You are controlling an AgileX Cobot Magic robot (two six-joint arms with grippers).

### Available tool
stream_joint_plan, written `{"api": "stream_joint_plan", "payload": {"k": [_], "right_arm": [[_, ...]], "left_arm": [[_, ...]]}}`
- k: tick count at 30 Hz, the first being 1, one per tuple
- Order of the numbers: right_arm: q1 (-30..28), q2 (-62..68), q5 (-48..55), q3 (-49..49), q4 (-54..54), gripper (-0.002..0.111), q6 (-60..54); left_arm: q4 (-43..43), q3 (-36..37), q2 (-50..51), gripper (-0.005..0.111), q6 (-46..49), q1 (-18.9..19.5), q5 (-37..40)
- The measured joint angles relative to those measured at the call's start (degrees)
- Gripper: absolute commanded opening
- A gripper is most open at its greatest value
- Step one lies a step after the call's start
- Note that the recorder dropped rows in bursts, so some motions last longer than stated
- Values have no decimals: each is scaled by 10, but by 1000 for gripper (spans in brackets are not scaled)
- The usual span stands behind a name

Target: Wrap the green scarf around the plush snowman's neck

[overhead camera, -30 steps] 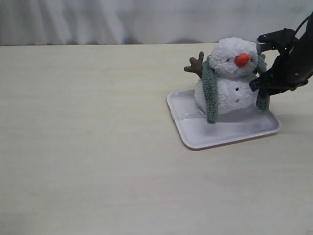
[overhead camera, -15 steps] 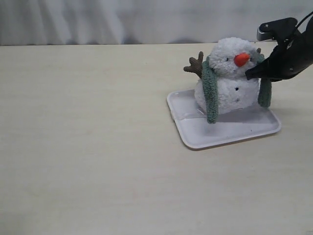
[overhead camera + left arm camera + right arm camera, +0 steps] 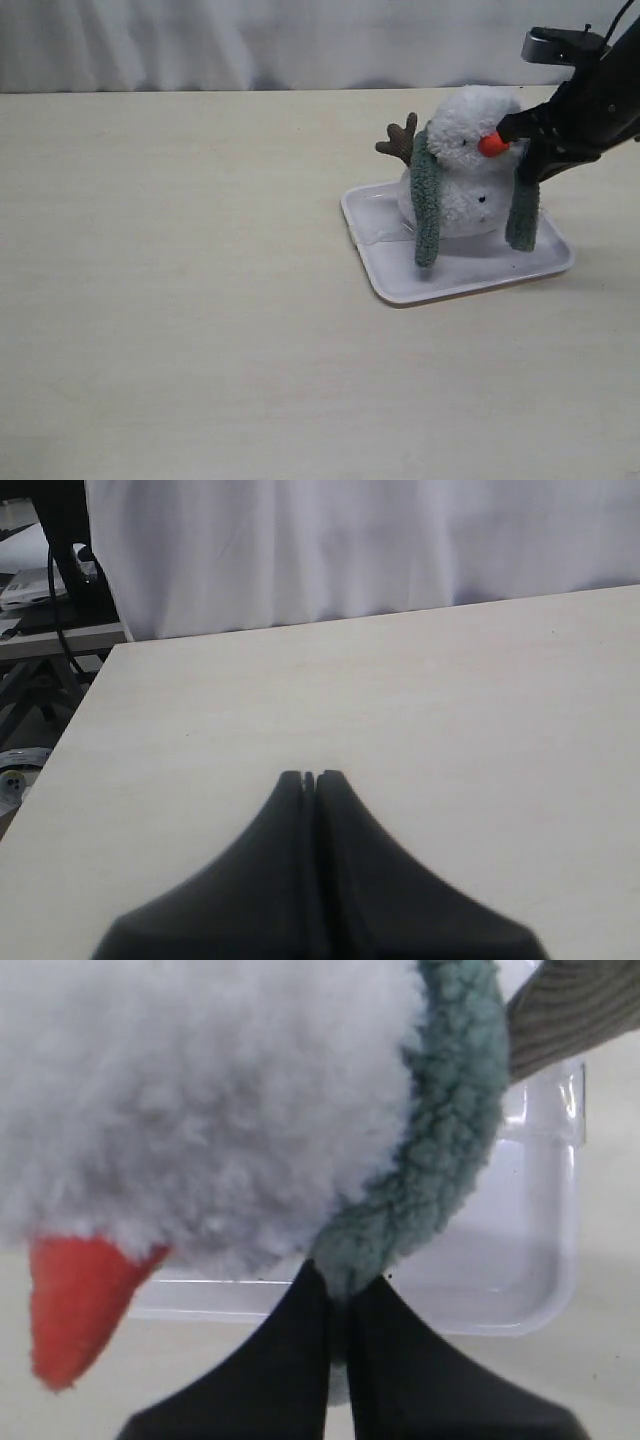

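The right fingers [image 3: 310, 1305] are pressed almost together, pinching a fold of the green scarf [image 3: 450, 1130] between their tips. In the right wrist view the fuzzy strip curves up from that pinch and runs round the edge of the plush snowman [image 3: 200, 1090]. The snowman's white pile fills most of the view, and its orange nose [image 3: 75, 1300] points down just beside the fingers.

In the exterior view the right fingers [image 3: 510, 128] sit right at the nose [image 3: 491, 145], on the right side of the head. From there one end of the green scarf [image 3: 523, 210] hangs straight down to the tray [image 3: 470, 275]. The other end hangs down the snowman's opposite side, beside the brown twig arm [image 3: 400, 138], and its tip also reaches the tray. The two ends hang apart, so the front of the neck [image 3: 455, 168] is bare of scarf. The plush snowman [image 3: 465, 195] sits on the far part of the white tray, which lies on the right of the pale tabletop [image 3: 200, 300].

The left fingers [image 3: 300, 795] are closed tip to tip with nothing between them. They hang over bare tabletop [image 3: 450, 700], with a white curtain [image 3: 350, 540] beyond the far edge. This arm does not show in the exterior view.
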Motion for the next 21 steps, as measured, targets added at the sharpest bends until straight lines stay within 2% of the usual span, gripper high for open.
{"api": "stream_joint_plan", "payload": {"k": [4, 11, 14, 18, 21], "right_arm": [[0, 13, 7, 0, 31, 4, 18], [0, 35, 7, 0, 157, 6, -51], [0, 44, 3, 0, 163, 18, -59], [0, 52, 0, 0, 160, 40, -59], [0, 54, 7, 0, 160, 49, -59]], "left_arm": [[0, 0, 0, 0, 0, 0, 0], [0, 0, 0, 0, 0, 0, 0], [0, 0, 0, 0, 0, 0, 0], [0, 0, 0, 0, 0, 0, 0], [0, 0, 0, 0, 0, 0, 0]]}}
